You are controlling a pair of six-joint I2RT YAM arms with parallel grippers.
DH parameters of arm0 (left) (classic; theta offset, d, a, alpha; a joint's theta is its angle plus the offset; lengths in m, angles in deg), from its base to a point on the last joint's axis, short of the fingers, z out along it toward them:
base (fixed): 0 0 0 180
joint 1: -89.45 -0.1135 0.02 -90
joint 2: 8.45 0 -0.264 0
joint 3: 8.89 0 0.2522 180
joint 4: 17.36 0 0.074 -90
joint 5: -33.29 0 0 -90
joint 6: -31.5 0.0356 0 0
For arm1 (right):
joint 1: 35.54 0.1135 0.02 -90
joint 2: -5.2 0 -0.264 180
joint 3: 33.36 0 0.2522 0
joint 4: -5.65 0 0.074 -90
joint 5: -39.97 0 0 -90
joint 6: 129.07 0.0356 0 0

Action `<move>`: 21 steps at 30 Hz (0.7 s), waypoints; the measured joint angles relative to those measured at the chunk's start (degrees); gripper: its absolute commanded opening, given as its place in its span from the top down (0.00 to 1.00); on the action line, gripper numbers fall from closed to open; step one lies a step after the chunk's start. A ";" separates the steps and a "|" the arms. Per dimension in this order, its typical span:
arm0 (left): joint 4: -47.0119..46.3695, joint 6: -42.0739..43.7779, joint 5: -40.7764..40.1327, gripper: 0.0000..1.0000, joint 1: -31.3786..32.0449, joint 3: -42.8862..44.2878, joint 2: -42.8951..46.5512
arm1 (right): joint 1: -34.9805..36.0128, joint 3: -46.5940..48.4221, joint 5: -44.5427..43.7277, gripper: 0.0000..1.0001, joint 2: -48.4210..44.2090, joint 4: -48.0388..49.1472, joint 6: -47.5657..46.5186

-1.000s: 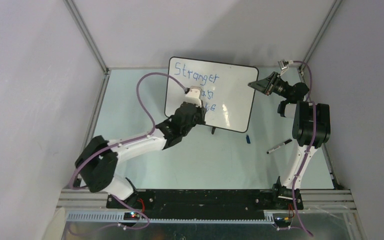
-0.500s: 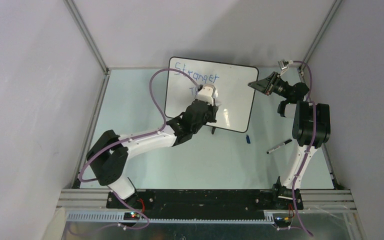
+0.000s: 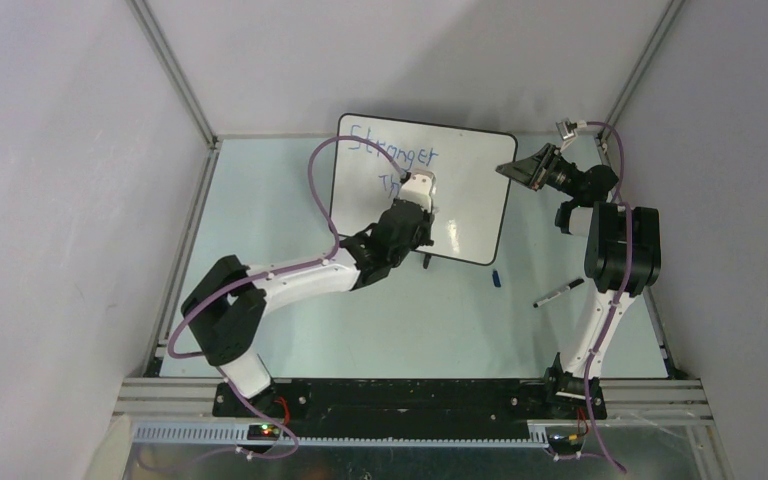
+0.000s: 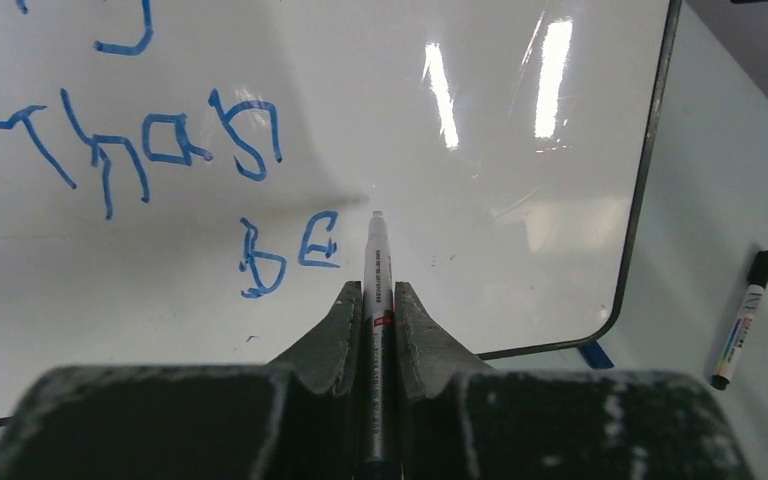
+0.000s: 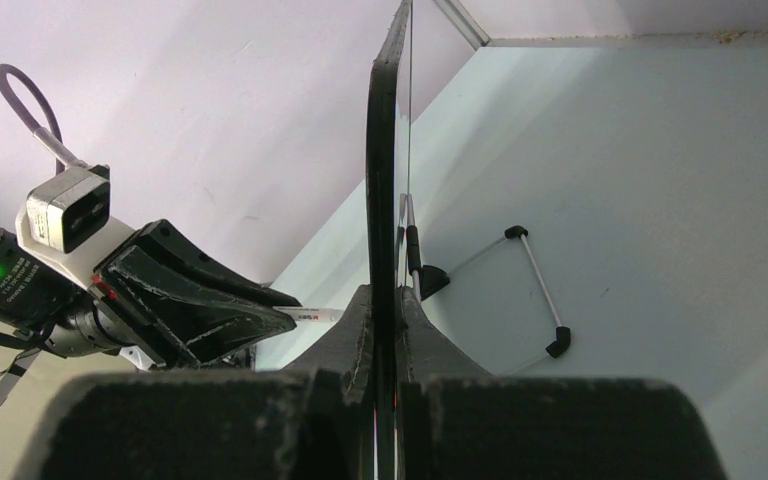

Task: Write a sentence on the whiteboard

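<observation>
The whiteboard (image 3: 465,195) stands tilted at the back of the table. The sentence (image 3: 396,152) is in blue: "Stranger" on top, then "Than" (image 4: 150,140) and "BE" (image 4: 290,255) in the left wrist view. My left gripper (image 3: 415,215) (image 4: 378,290) is shut on a white marker (image 4: 377,250). The marker's tip is at the board just right of "BE". My right gripper (image 3: 513,170) (image 5: 385,295) is shut on the whiteboard's right rim (image 5: 385,150). The left gripper (image 5: 260,310) and its marker (image 5: 315,315) also show in the right wrist view.
A black-capped marker (image 3: 558,292) (image 4: 747,318) lies on the table right of the board. A small blue cap (image 3: 496,278) (image 4: 590,354) lies by the board's lower right corner. The board's wire stand with black feet (image 5: 535,290) sits behind it. Walls and frame posts close in.
My left gripper has moved right along the board with the marker, uncovering the start of "Than". The right arm and the board have not moved.
</observation>
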 measured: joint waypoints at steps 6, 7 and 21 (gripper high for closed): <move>0.57 1.01 -1.84 1.00 0.00 0.94 -0.22 | 0.00 0.00 0.00 1.00 0.00 -0.02 0.00; 0.57 1.22 -1.86 1.00 0.00 1.11 -0.31 | 0.00 0.00 0.02 1.00 0.00 -0.02 0.00; 1.49 1.73 -1.49 1.00 -0.07 3.78 -2.58 | 0.00 0.00 0.02 1.00 0.00 -0.02 0.02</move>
